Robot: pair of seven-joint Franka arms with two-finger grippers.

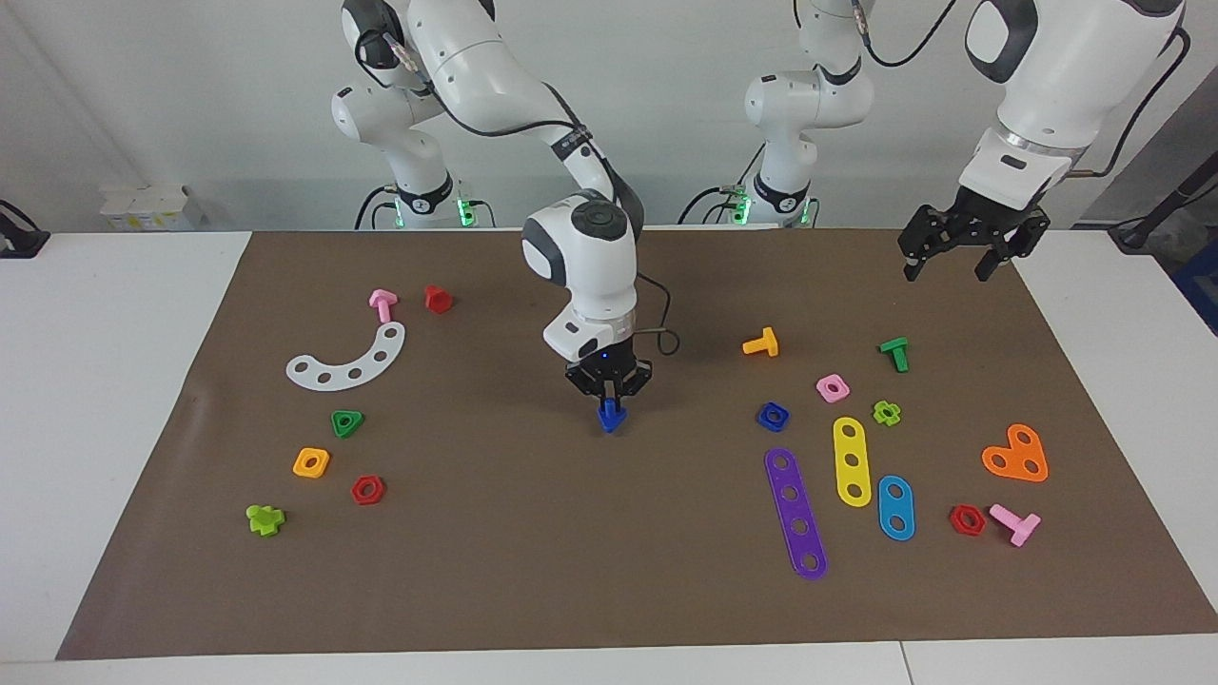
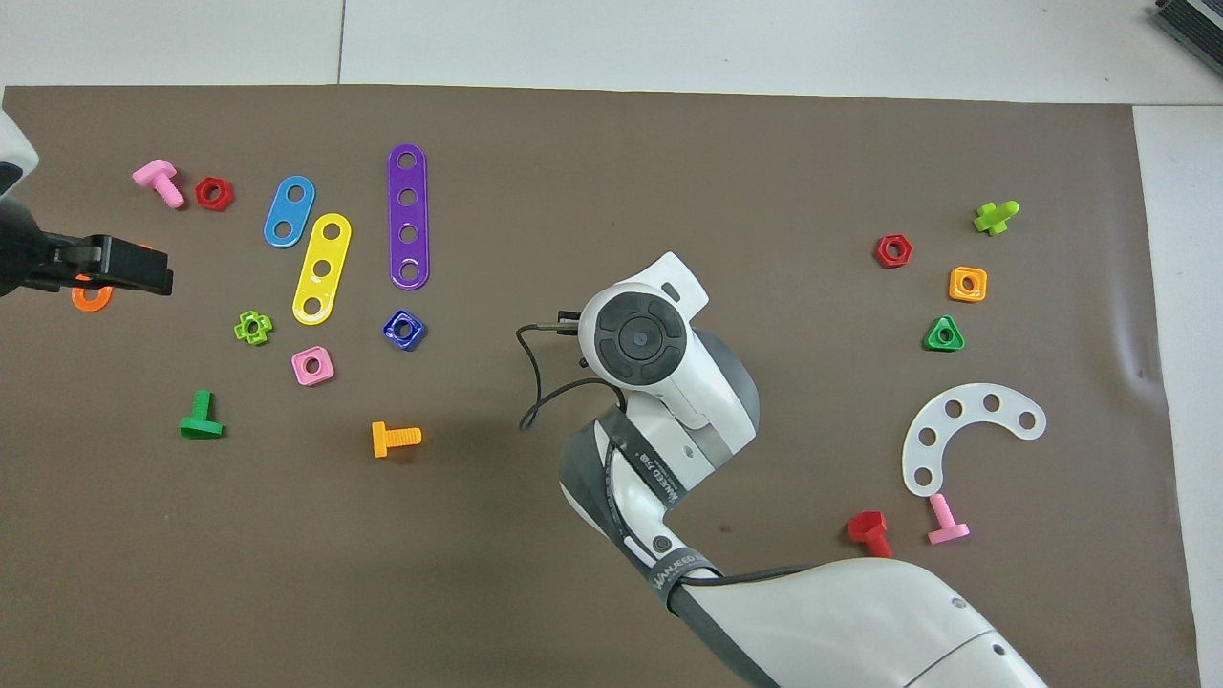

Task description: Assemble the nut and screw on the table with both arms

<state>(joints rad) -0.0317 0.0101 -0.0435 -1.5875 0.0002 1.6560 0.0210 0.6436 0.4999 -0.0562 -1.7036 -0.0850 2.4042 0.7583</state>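
My right gripper (image 1: 609, 398) is shut on the blue screw (image 1: 610, 417), which hangs head down, low over the middle of the brown paper on the table (image 1: 609, 580). In the overhead view the right arm's wrist (image 2: 638, 336) hides both the gripper and the screw. The blue square nut (image 1: 773, 416) (image 2: 404, 330) lies flat on the paper toward the left arm's end, beside the purple strip. My left gripper (image 1: 949, 270) (image 2: 115, 269) hangs open and empty, high over the left arm's end of the table, where that arm waits.
Around the nut lie a pink square nut (image 1: 832, 387), an orange bolt (image 1: 761, 343), a green bolt (image 1: 894, 353), and purple (image 1: 795, 514), yellow (image 1: 852, 460) and blue (image 1: 895, 507) strips. Toward the right arm's end lie a white curved strip (image 1: 347, 360) and several small nuts and bolts.
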